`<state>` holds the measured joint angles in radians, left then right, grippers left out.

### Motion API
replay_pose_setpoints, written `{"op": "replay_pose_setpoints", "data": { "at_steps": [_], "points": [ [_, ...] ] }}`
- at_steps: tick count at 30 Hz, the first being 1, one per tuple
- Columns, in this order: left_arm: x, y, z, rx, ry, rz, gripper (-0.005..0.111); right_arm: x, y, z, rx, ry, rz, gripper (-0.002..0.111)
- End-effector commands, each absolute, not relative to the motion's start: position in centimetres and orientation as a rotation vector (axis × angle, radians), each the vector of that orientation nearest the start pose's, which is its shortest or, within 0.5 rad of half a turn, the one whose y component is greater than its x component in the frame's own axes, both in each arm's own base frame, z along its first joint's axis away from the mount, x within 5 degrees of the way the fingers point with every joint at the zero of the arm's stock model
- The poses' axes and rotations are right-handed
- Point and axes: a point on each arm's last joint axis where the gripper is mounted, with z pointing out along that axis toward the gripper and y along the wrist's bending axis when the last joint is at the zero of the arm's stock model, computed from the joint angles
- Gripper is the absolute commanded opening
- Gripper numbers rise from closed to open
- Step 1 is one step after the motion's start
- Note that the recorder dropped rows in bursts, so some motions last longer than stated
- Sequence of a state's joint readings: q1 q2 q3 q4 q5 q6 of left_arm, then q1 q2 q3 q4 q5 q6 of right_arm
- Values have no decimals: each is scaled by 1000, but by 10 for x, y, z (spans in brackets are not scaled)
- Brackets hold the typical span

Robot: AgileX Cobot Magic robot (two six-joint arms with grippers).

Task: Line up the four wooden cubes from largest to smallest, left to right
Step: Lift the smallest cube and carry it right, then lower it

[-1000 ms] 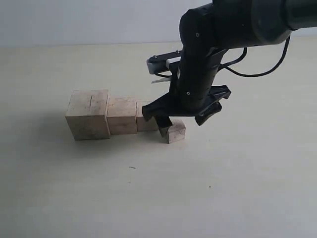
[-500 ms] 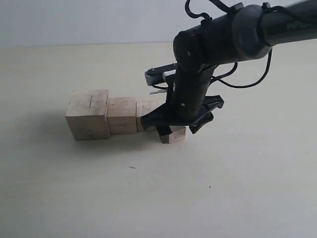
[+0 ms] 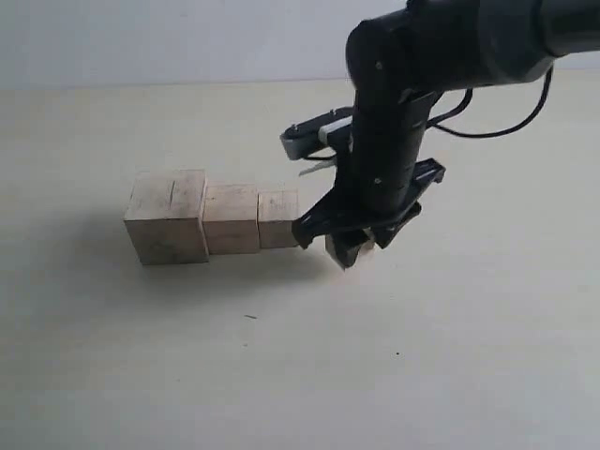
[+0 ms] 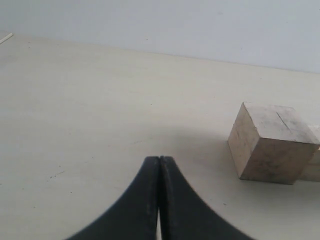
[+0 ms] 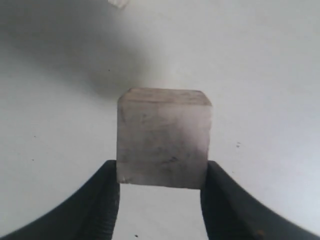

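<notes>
The tabletop (image 3: 450, 356) is viewed by the exterior camera from the near side, raised and tilted down, at a middling distance. The left wrist camera is set low and close to the tabletop and is faced past the closed jaws of the left gripper (image 4: 159, 161) towards the far wall (image 4: 200, 25). The largest cube (image 4: 272, 142) is shared with the exterior view. The right wrist camera is pointed steeply down, very near, onto the smallest cube (image 5: 164, 137) between the jaws of the right gripper (image 5: 161, 170).

Left fingers (image 4: 142, 205) together, right fingers (image 5: 106, 202) clamped.
</notes>
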<state>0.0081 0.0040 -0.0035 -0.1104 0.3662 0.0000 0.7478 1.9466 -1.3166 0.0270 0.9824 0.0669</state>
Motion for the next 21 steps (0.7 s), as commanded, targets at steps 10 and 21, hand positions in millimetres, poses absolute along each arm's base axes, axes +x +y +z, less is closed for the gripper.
{"op": "replay_pose_setpoints", "data": {
  "at_steps": [10,21],
  "points": [
    [53,-3,181,-69,1841,-106,0,351,163,230,-1480,2482,223,0],
    [53,-3,181,-69,1841,-106,0,342,204,182,-2150,2038,326,0]
  ]
}}
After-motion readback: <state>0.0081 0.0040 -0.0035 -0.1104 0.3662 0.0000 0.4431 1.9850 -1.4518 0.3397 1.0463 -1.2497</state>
